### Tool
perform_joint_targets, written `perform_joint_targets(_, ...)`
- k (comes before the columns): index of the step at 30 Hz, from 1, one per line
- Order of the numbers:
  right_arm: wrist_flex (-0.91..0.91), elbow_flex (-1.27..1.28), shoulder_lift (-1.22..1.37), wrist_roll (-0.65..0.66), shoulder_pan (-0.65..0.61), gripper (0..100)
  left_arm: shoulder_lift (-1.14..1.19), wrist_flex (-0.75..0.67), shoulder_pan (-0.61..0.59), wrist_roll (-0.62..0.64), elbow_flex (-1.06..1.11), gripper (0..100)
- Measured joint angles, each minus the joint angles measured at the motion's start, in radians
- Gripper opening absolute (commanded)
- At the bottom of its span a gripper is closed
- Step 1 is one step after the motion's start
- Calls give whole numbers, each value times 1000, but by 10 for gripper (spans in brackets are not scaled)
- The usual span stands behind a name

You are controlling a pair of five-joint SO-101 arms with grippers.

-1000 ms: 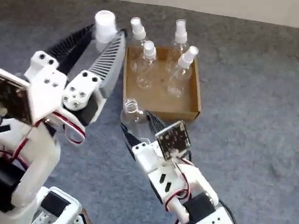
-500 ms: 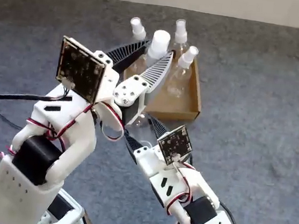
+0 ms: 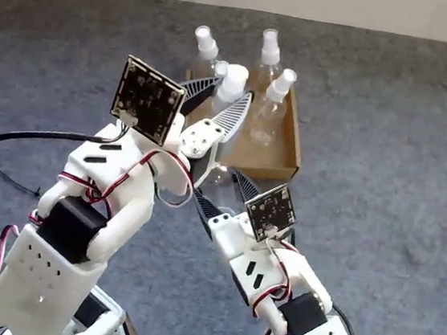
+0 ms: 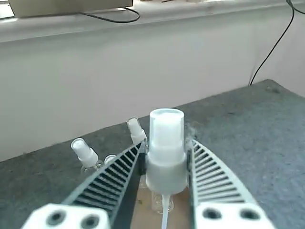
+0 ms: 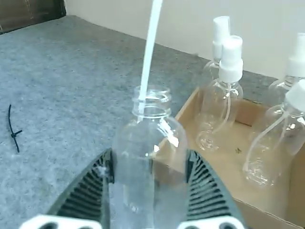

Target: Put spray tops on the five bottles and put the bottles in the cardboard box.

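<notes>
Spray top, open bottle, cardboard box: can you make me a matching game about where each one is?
Things:
1. spray top
2. open bottle
3. cardboard box

Places:
a. held in the right gripper
b. on the grey carpet, with capped bottles inside
c. held in the left gripper

Pairs: 1-c, 2-a, 3-b.

Clear glossy bottle (image 5: pixel 147 162), matt cardboard box (image 5: pixel 232 163)
</notes>
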Motion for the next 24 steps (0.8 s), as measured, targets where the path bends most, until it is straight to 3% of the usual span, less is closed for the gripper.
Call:
perform_joint_targets(16,-55,0,0,-63,3,3,0,94,-9,57,91,113)
perform_joint_targets(24,-57,0,0,-63,3,3,0,94,-81,61,91,114)
